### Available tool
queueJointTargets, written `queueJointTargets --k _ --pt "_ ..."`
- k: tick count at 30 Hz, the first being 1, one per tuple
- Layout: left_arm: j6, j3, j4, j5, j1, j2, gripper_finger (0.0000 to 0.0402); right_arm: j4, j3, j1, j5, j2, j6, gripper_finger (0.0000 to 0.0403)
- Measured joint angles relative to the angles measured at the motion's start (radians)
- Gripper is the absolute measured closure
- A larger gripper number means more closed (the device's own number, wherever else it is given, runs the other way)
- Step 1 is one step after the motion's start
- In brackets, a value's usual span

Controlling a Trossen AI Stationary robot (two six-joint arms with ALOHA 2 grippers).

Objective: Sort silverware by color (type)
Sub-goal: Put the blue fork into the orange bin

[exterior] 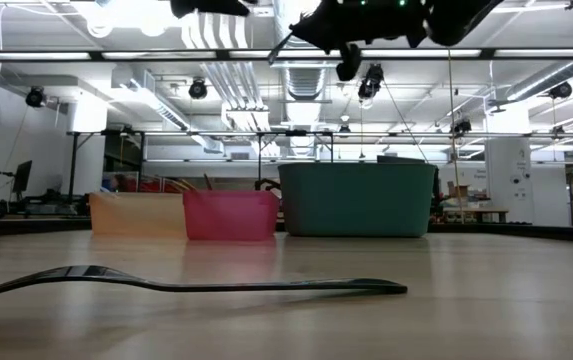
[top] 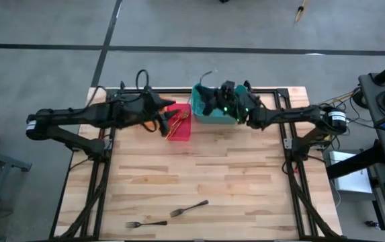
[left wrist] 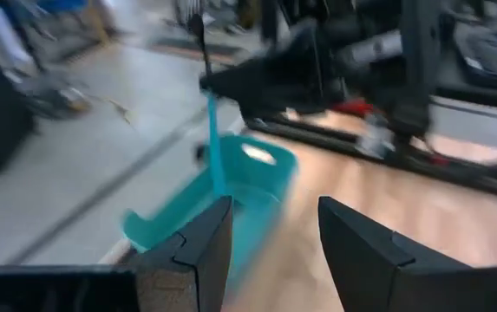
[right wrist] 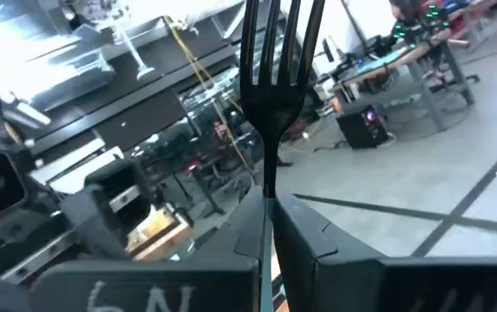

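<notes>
Blue-handled fork [left wrist: 213, 130] upright, long axis vertical, dark tines pointing away from the fingers, blue handle hanging down over teal bin [top: 214, 111]. Slim, dark metal head. Clamped in right gripper [right wrist: 268, 221], fingers clenched on the neck, above teal bin at counter [top: 246, 175] back edge. Left gripper [left wrist: 270, 230] parted, nothing between fingers, over red bin [top: 179, 122] with gold forks [top: 177, 124]. Two dark grey forks [top: 189, 208] flat near counter front, well apart from both grippers.
</notes>
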Motion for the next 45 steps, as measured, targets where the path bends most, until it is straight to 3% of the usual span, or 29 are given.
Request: queueJointTargets --k 6,15,19,24,32,37,40,45 --pt "0.019 0.024 0.192 -0.023 0.115 0.138 0.0248 -0.002 0.105 -0.097 -0.202 0.043 -0.037 0.0394" --pt "0.021 0.183 0.142 -0.024 0.200 0.288 0.0256 -0.120 0.182 -0.155 -0.305 0.060 -0.086 0.0394" --pt "0.018 0.257 0.055 -0.069 0.205 0.329 0.0299 -0.149 0.184 -0.168 -0.297 0.061 -0.086 0.0394" --pt "-0.021 0.296 -0.019 -0.100 0.204 0.338 0.0388 -0.185 0.184 -0.182 -0.304 0.060 -0.085 0.0394" --pt "-0.166 0.345 -0.128 -0.036 0.228 0.328 0.0401 -0.235 0.194 -0.225 -0.363 0.059 -0.015 0.0357" --pt "-0.205 0.370 -0.216 0.085 0.241 0.323 0.0401 -0.352 0.207 -0.278 -0.516 0.045 0.001 0.0312" --pt "-0.189 0.382 -0.298 0.218 0.253 0.301 0.0401 -0.440 0.210 -0.329 -0.646 0.019 -0.010 0.0287" --pt "-0.141 0.382 -0.410 0.381 0.285 0.262 0.0401 -0.503 0.210 -0.432 -0.993 -0.011 -0.059 0.0250"
